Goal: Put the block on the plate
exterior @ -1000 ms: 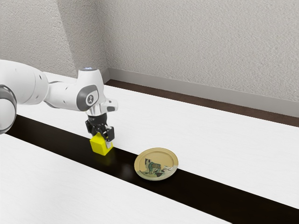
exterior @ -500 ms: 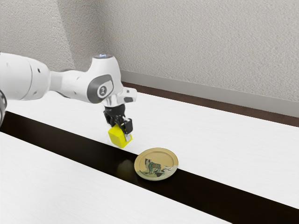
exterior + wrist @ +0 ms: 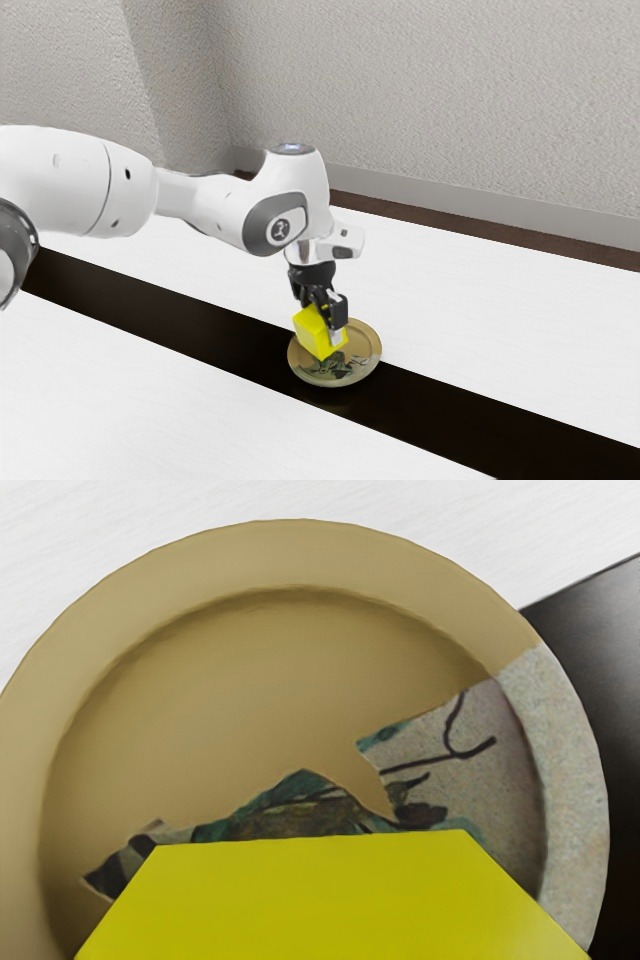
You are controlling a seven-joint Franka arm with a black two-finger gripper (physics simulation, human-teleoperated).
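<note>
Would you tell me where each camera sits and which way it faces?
Exterior view: from the arm's side, looking down across the table toward the wall; the arm and gripper show, reaching toward the exterior view's right.
Wrist view: mounted above the gripper, looking down past the yellow block at the plate.
Both share block, plate and table.

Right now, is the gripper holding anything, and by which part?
The gripper holds the yellow block by two opposite sides. One finger shows on the side toward the exterior view's right; the other's contact is hidden.
</note>
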